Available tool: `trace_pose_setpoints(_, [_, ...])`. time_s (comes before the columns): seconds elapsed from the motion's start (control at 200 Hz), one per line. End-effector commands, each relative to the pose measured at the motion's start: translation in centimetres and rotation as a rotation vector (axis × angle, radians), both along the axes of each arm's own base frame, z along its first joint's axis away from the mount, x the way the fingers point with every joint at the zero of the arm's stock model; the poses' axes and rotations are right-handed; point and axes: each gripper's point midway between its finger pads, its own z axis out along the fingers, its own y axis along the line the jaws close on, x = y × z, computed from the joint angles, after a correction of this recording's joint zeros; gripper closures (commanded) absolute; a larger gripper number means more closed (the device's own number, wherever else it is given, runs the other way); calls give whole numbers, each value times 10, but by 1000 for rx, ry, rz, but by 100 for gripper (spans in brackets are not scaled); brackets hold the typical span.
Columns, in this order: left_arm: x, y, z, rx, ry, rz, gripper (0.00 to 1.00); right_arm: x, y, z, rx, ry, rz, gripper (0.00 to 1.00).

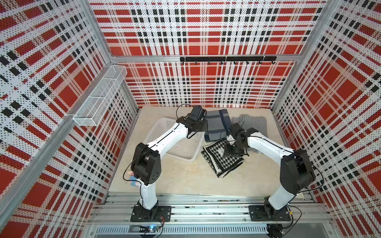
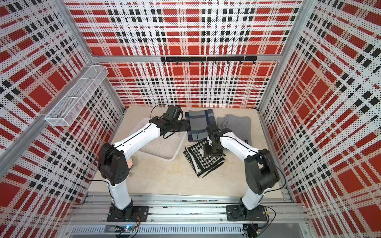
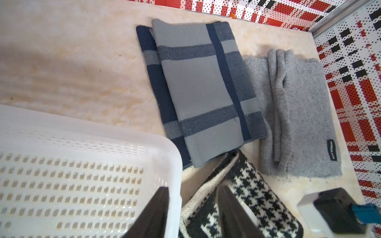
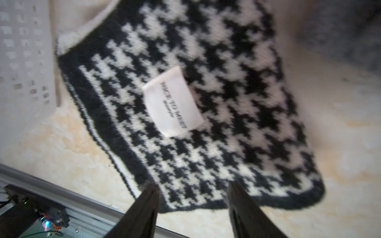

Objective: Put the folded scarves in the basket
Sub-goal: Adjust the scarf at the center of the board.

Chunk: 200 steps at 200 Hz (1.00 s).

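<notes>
A folded black-and-white houndstooth scarf lies on the table just right of the white perforated basket. My right gripper hangs open just above the scarf near its edge, with nothing between its fingers. My left gripper is open and hovers well above the table by the basket's right rim. No scarf lies in the part of the basket that shows.
A folded blue-grey plaid scarf and a folded plain grey scarf lie behind, toward the back wall. A wire-mesh shelf hangs on the left wall and a black hook rail on the back wall.
</notes>
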Motion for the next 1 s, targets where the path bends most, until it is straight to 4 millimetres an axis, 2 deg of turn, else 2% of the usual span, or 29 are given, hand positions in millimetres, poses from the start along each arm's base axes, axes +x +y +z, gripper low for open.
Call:
trace_pose_setpoints(0.0, [11,11,16,-48,-21,48,55,6,37,-2,87,9,93,43])
trace_pose_setpoints(0.095, [16,26,21,-74,-20,90,55,-2,51,-18,59,52,176,46])
trace_pose_setpoints(0.19, [18,32,26,-80,-27,99,55,-16,51,-36,-10,80,241,50])
trace_pose_setpoints(0.25, [19,33,28,-83,-30,101,55,-24,40,-45,-73,76,259,51])
trace_pose_setpoints(0.336, [18,31,28,-83,-28,94,55,-30,12,-49,-188,45,259,52])
trace_pose_setpoints(0.436, [14,25,23,-69,-24,72,55,-30,-19,-42,-325,-17,281,50])
trace_pose_setpoints(0.641, [2,6,15,-33,-27,9,54,-30,-46,-21,-391,-77,201,43])
trace_pose_setpoints(0.756, [-6,-2,12,-4,-34,-36,54,-32,-42,7,-288,-159,77,31])
trace_pose_setpoints(0.827, [-10,-7,11,18,-43,-61,54,-38,-48,19,-219,-158,-49,24])
trace_pose_setpoints(0.922, [-16,-13,8,40,-50,-94,54,-50,-66,12,-113,-17,-284,24])
trace_pose_setpoints(0.997, [-18,-18,5,45,-47,-102,55,-45,-71,6,-33,41,-370,28])
